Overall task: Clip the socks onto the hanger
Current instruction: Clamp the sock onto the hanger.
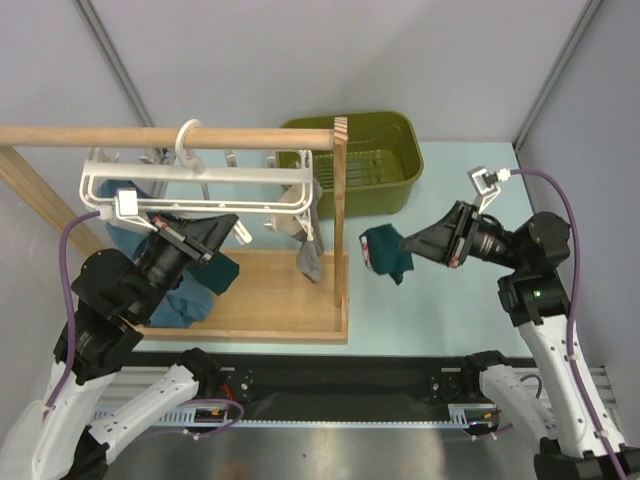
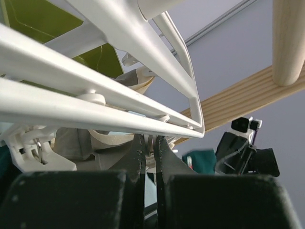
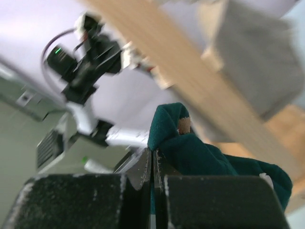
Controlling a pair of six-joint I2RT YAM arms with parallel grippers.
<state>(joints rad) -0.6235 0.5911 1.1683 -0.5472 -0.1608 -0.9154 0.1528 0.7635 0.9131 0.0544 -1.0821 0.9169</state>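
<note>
Looking down from overhead, I see the white hanger (image 1: 250,177) hooked on the wooden rod (image 1: 100,136). My left gripper (image 1: 228,232) is tucked beneath it. My right gripper (image 1: 405,243) holds a teal sock (image 1: 383,255) just right of the rack post (image 1: 340,200). Only the left wrist camera shows that gripper's fingers (image 2: 138,162) pressed together just under the hanger's bars; whether they pinch a peg I cannot tell. Only the right wrist camera shows the other fingers (image 3: 140,167) clamped on the sock's fold. An olive basin (image 1: 400,165) sits on the pale blue tabletop (image 1: 440,300), with grey walls (image 1: 300,60) behind.
</note>
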